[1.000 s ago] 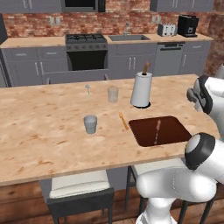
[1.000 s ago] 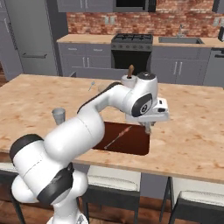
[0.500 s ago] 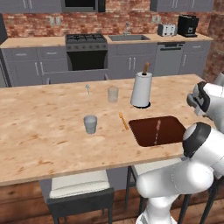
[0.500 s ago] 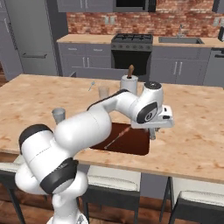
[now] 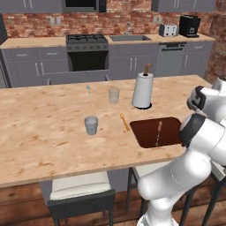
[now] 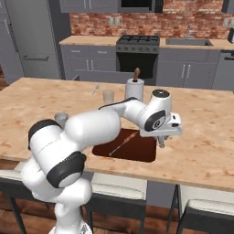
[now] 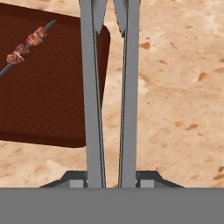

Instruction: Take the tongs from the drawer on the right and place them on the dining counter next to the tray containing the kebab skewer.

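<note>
claw: the gripper (image 6: 161, 141) is clamped on the tongs (image 7: 109, 92), pads pressing the two grey arms near one end, the arms running away from the hand.
claw place: low over the dining counter (image 6: 208, 141), just beside the tray's (image 6: 139, 151) right short edge, toward the counter's near edge.
tongs: two long flat metal arms, nearly together; one crosses the tray's corner in the hand view, the other lies over bare stone. Whether the far tips touch the counter I cannot tell.
handling: likely light, stiff, smooth and springy; liable to pivot or slip, so gripping across both arms suits.
tray: dark red-brown, holding the kebab skewer (image 7: 27, 43) along its middle.
farther out: paper-towel roll (image 5: 143, 90) beyond the tray; two glasses (image 5: 91, 125) toward the counter's middle.
</note>
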Tool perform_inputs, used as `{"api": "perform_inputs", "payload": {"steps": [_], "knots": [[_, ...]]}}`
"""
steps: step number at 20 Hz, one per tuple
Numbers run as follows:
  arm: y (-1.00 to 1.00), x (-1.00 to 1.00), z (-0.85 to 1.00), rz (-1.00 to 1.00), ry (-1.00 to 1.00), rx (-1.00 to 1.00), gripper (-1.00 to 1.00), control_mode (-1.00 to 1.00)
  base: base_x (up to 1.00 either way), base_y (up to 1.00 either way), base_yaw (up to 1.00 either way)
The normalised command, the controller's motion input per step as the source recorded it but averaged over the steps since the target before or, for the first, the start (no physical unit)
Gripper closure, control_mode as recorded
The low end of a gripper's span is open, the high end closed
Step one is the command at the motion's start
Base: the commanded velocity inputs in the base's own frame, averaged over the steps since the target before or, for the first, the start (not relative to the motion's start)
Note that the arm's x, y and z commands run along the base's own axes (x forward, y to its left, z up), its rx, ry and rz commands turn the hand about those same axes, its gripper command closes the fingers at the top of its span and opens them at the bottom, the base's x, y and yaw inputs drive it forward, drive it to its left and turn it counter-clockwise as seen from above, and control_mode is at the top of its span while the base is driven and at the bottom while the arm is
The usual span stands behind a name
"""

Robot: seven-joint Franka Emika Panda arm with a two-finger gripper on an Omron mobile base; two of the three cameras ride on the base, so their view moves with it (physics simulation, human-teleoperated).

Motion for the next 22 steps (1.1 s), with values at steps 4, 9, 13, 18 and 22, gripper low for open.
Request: {"api": "perform_inputs", "payload": {"steps": [4,9,13,18,22], "knots": [[-0.21,0.09,-0.22,0.06,0.05,0.01,1.00,-1.00,0.00,0.00,0.00],[-0.08,0.00,-0.23,0.06,0.01,0.02,1.00,-1.00,0.00,0.00,0.00],[0.00,0.00,-0.23,0.03,0.00,0.02,1.00,-1.00,0.00,0.00,0.00],[0.00,0.00,-0.25,0.00,0.00,0.00,1.00,-1.00,0.00,0.00,0.00],[0.00,0.00,-0.24,0.00,0.00,0.00,1.00,-1.00,0.00,0.00,0.00]]}}
